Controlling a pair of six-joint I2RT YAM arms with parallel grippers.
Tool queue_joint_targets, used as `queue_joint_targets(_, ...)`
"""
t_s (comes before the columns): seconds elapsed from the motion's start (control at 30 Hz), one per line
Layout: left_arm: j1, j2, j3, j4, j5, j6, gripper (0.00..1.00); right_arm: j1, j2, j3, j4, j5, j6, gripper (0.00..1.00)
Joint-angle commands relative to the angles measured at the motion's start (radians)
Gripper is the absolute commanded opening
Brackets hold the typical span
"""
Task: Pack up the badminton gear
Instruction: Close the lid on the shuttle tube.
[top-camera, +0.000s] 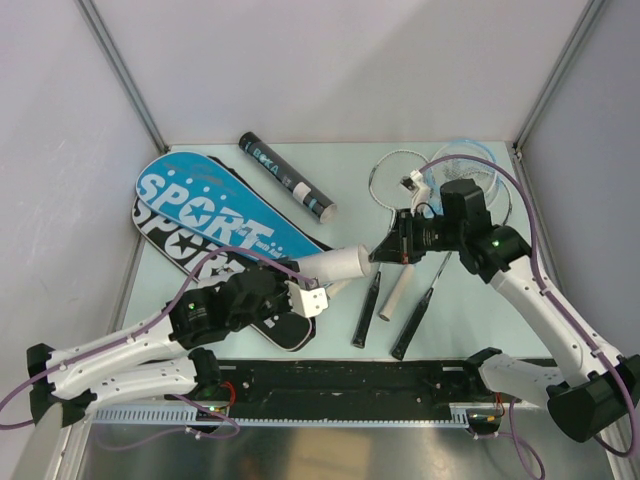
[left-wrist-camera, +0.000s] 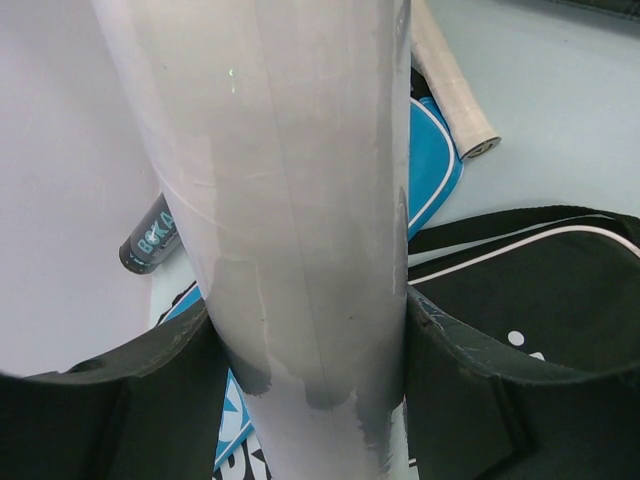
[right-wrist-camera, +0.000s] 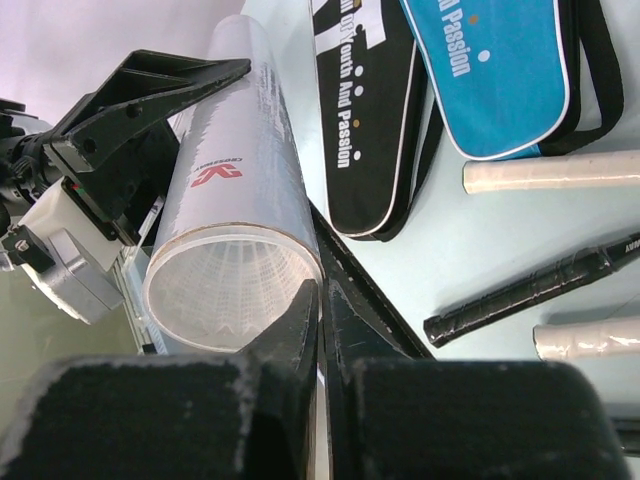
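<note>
Centrally, the left gripper (top-camera: 303, 282) clamps the white tube (top-camera: 340, 265) by its left end, beside the right edge of the black bag (top-camera: 285, 330). The tube's open rim faces right, just beside the right gripper (right-wrist-camera: 322, 310), whose fingers are pressed together on nothing visible. The blue bag (top-camera: 215, 215) overlaps the black one at left. Racket handles (top-camera: 397, 290) lie right of the tube. Bare table (top-camera: 350, 165) shows far, between the black tube (top-camera: 285, 177) and the racket heads (top-camera: 465, 160).
</note>
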Motion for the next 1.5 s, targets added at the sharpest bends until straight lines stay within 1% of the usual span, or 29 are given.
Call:
queue_joint_targets(0.0, -0.010, -0.006, 0.016, 0.088, 0.011, 0.016, 0.46, 0.025, 0.000, 0.041, 0.012, 0.012, 0.005, 0.07)
queue_joint_targets(0.1, -0.010, -0.007, 0.014, 0.089, 0.011, 0.017, 0.46, 0.025, -0.014, 0.042, 0.018, 0.020, 0.017, 0.20)
queue_joint_targets(0.17, -0.010, -0.007, 0.015, 0.089, 0.011, 0.015, 0.46, 0.025, -0.023, 0.041, 0.028, 0.022, 0.026, 0.25)
queue_joint_targets(0.37, -0.010, -0.013, 0.014, 0.089, 0.013, 0.014, 0.46, 0.025, -0.033, 0.041, 0.064, 0.027, 0.053, 0.33)
queue_joint_targets(0.63, -0.010, -0.018, 0.018, 0.090, 0.016, 0.011, 0.46, 0.027, -0.020, 0.041, 0.108, 0.023, 0.085, 0.37)
queue_joint_targets(0.87, -0.010, -0.012, 0.026, 0.092, 0.017, 0.015, 0.46, 0.068, 0.008, 0.041, 0.115, 0.035, 0.086, 0.38)
queue_joint_targets(1.23, -0.010, 0.018, 0.061, 0.095, 0.008, 0.025, 0.46, 0.159, 0.050, 0.042, 0.100, 0.134, 0.085, 0.39)
queue_joint_targets(1.47, -0.010, 0.026, 0.079, 0.104, 0.007, 0.030, 0.46, 0.188, 0.067, 0.041, 0.088, 0.182, 0.086, 0.39)
